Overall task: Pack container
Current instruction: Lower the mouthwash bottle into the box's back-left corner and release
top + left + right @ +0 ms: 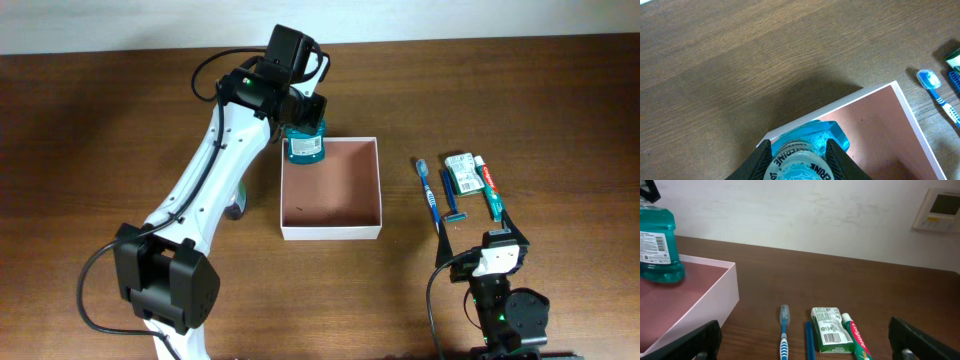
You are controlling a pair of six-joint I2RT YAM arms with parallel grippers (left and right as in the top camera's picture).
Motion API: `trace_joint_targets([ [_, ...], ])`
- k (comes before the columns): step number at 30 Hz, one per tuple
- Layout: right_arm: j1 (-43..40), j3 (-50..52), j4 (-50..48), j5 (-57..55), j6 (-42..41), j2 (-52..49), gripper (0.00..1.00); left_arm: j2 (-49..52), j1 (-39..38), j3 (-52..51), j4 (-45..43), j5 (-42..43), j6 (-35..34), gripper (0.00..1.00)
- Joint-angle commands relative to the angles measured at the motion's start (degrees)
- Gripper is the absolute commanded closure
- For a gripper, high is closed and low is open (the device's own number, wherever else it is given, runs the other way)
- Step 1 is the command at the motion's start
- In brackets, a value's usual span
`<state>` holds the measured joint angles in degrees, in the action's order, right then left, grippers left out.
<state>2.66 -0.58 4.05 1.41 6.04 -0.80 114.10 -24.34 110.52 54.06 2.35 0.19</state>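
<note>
Currently: left gripper (307,112) clenched on the mouthwash bottle (304,146) at the container's (330,232) far-left corner.
I judge the container, mid-table, light, thin-walled and easily shoved; pinch one wall if moving it. Bottle cap reads "…RINE". Right of the container, the toothpaste (489,185) reads "Colgate"; right gripper (480,240) spread, empty.

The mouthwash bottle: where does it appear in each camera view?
Overhead: mouthwash bottle top centre, in the left hand, at the container's far-left corner.
Left wrist: bottom centre, between the fingers.
Right wrist: left edge, upper half.
Shared landmark: the container's white wall.
</note>
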Motion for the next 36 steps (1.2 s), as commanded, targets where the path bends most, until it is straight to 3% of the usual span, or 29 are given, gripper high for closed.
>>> trace_joint_targets([
  [1,-0.48,0.26,0.24,0.35,-0.04,0.61,0.02,-0.52,0.17,-1.66,-1.44,0.9,-0.61,0.76],
  [36,-0.48,0.26,0.24,0.35,-0.07,0.59,0.02,-0.52,0.17,-6.25,-4.94,-1.29,-0.55,0.75],
])
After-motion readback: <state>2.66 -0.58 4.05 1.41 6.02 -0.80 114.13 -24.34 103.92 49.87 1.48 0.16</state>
